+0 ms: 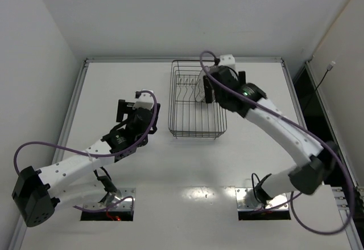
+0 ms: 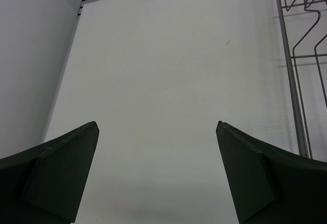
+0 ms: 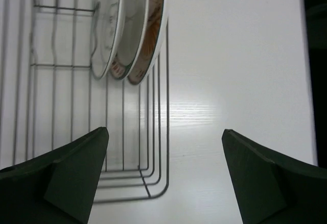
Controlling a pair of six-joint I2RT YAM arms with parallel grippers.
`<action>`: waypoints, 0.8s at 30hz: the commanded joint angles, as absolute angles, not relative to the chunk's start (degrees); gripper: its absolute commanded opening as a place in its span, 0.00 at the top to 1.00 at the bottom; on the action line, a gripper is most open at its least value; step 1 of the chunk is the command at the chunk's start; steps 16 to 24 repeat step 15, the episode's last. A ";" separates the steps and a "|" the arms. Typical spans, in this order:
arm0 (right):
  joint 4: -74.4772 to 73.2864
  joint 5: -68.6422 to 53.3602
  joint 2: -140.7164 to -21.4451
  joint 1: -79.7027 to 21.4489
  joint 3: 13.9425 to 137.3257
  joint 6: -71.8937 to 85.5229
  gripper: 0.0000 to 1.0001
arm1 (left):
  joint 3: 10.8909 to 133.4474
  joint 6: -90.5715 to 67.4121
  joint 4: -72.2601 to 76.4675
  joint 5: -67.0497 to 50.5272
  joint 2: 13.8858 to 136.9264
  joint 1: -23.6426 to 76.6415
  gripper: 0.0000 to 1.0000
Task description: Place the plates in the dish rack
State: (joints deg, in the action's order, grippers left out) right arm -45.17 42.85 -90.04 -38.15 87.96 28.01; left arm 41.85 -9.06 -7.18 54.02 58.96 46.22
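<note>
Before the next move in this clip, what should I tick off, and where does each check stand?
1. Right gripper open, holding nothing: ok.
2. Right gripper apart from the plates: ok.
3. Three plates standing on edge inside the dish rack: ok.
4. Plates firmly seated, not about to tip: cannot tell.
5. Left gripper open, empty, over bare table: ok.
6. No plate outside the dish rack in the top view: ok.

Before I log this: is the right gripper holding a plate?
No, the right gripper stands open and empty, while the plates stand on edge in the dish rack.
</note>
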 commanded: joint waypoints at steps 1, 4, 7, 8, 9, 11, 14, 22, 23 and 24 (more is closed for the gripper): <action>-46.76 30.01 -77.90 -39.81 77.22 26.37 0.09 | 43.59 -8.88 -6.33 56.51 58.80 46.76 0.00; -46.23 25.86 -65.72 -40.43 68.60 29.70 0.05 | 43.59 -8.26 -6.33 57.39 58.80 46.76 0.00; -46.23 23.48 -52.80 -40.96 60.31 34.88 0.02 | 43.59 -8.26 -6.33 58.01 59.41 46.76 0.00; -46.23 23.47 -49.69 -40.96 56.29 36.72 0.02 | 43.59 -8.26 -6.33 58.01 59.41 46.76 0.00; -46.23 22.68 -46.70 -40.96 54.25 36.74 0.02 | 43.59 -8.26 -6.33 58.01 59.41 46.76 0.00; -46.76 23.63 -41.16 -40.96 50.38 38.14 0.02 | 43.59 -8.26 -6.33 58.01 60.03 46.76 0.00; -47.29 25.39 -33.85 -40.25 44.66 40.50 0.02 | 43.59 -8.78 -7.03 58.01 60.03 46.76 0.00; -46.42 24.44 -33.05 -40.78 44.65 40.52 0.02 | 43.59 -8.79 -7.03 58.01 60.03 46.76 0.00; -46.42 24.44 -33.05 -40.78 44.65 40.52 0.02 | 43.59 -8.79 -7.03 58.01 60.03 46.76 0.00; -46.42 24.44 -33.05 -40.78 44.65 40.52 0.02 | 43.59 -8.79 -7.03 58.01 60.03 46.76 0.00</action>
